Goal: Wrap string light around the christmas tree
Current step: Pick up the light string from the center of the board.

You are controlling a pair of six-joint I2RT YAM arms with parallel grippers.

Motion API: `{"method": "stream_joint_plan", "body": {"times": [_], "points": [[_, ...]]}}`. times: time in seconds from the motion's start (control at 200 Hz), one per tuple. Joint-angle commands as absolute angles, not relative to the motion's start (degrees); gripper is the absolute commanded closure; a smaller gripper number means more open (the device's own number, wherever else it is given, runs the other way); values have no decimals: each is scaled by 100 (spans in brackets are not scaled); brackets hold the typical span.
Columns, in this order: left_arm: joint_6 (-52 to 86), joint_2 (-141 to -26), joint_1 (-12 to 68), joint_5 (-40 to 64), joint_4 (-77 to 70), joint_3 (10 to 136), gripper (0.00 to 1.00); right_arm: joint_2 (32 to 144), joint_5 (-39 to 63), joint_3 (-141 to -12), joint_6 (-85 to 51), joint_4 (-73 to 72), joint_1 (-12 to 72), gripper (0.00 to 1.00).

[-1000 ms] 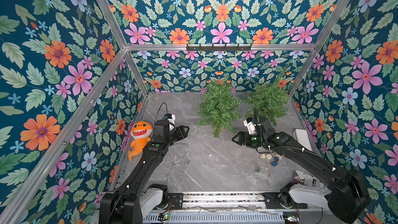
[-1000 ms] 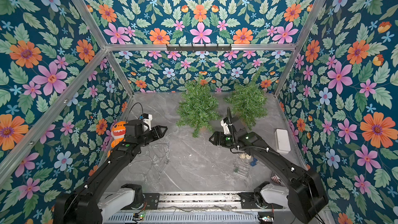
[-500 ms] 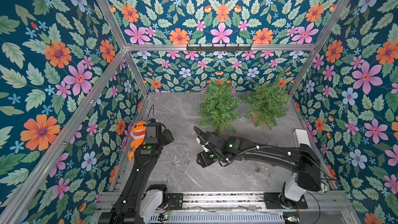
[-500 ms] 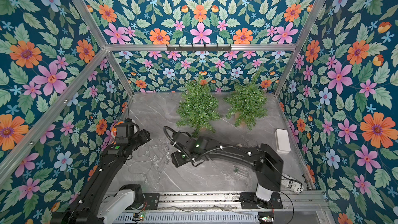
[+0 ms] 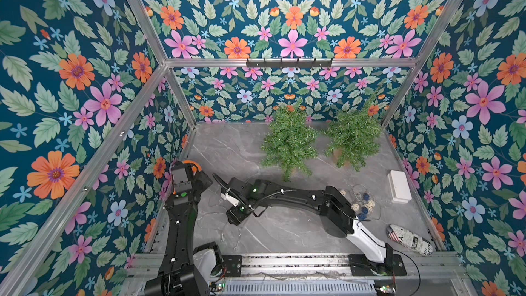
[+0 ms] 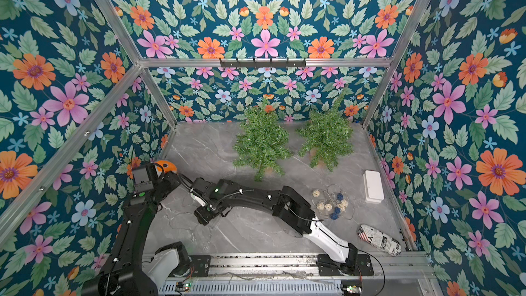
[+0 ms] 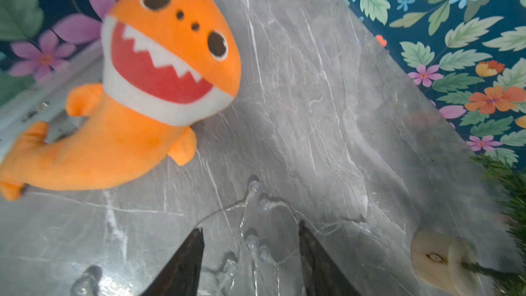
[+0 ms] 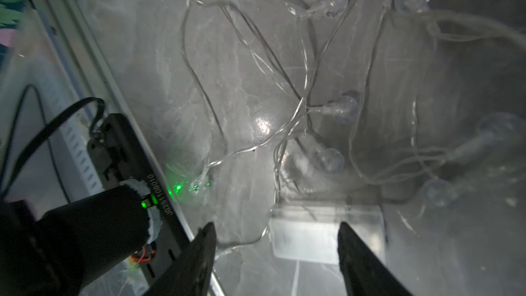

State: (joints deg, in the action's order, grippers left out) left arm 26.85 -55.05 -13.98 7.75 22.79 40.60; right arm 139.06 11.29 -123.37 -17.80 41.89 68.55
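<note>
The string light (image 8: 304,103) is lying in a loose tangle, showing no single long axis, at the table's (image 5: 227,149) front left, well apart from the trees (image 5: 289,140) at the back. The plush (image 7: 159,81) is lying just beside it, and the right arm (image 5: 299,197) is reaching across between. The left gripper (image 7: 250,227) is hovering spread over bulbs (image 7: 253,187), the right gripper (image 8: 276,224) spread astride the clear battery box (image 8: 307,232), neither pinching.

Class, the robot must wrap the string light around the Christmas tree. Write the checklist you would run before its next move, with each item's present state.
1. Right pincer open: ok.
2. Clear box centred between right pincer's jaws: not ok, offset toward one jaw.
3. Left pincer open above bulbs: ok.
4. String light untangled: not ok, strands cross.
5. String light gripped: not ok, it lies on the table.
6. Christmas tree upright: ok.
</note>
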Motion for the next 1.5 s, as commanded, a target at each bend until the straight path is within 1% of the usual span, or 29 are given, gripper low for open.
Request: {"method": "stream_joint_plan", "body": {"times": [0.0,0.14,0.235,0.38,0.44,0.52,0.565,0.66,0.725,0.815,0.895,0.975,1.055,1.13,1.25,1.355,1.495], "points": [[2526,-5517,-1412,553,2329,4185,44,14364,719,-12991,-1405,4710,6881,36],[2523,-5544,-1403,666,2343,4215,45,15091,252,-14011,-1183,5063,6849,39],[2505,-5530,-1403,717,2411,4275,45,15498,22,-14657,-1160,5292,6670,40],[2518,-5518,-1406,899,2444,4342,46,15680,-457,-15000,-1195,5335,6197,43],[2520,-5511,-1404,951,2422,4342,46,15630,-411,-15003,-1172,5309,6002,44],[2548,-5501,-1401,1001,2391,4337,46,15458,40,-14980,-945,5343,5889,45],[2557,-5497,-1399,1024,2394,4333,46,15260,258,-14889,-887,5416,5916,43],[2549,-5484,-1405,999,2439,4371,46,14416,710,-13957,-1062,4950,6024,39],[2536,-5480,-1401,943,2461,4403,46,13827,743,-13350,-1172,4655,6113,36],[2524,-5493,-1400,918,2461,4455,46,13442,736,-12805,-1263,4521,6244,34],[2509,-5511,-1400,929,2470,4483,46,13259,565,-12291,-1126,4376,6436,35],[2481,-5511,-1399,925,2491,4483,46,13206,380,-11926,-780,4186,6648,38],[2476,-5511,-1401,912,2479,4448,46,13430,360,-12127,-516,4331,6732,41],[2477,-5497,-1399,930,2459,4423,46,13705,192,-12426,-356,4489,6712,41],[2496,-5476,-1403,972,2436,4353,46,14076,-201,-13022,-22,4739,6715,39],[2505,-5441,-1402,1018,2384,4243,46,14322,-456,-13267,240,4759,6715,35],[2504,-5416,-1399,1037,2347,4167,46,14679,-926,-13655,687,4838,6707,33]]}}
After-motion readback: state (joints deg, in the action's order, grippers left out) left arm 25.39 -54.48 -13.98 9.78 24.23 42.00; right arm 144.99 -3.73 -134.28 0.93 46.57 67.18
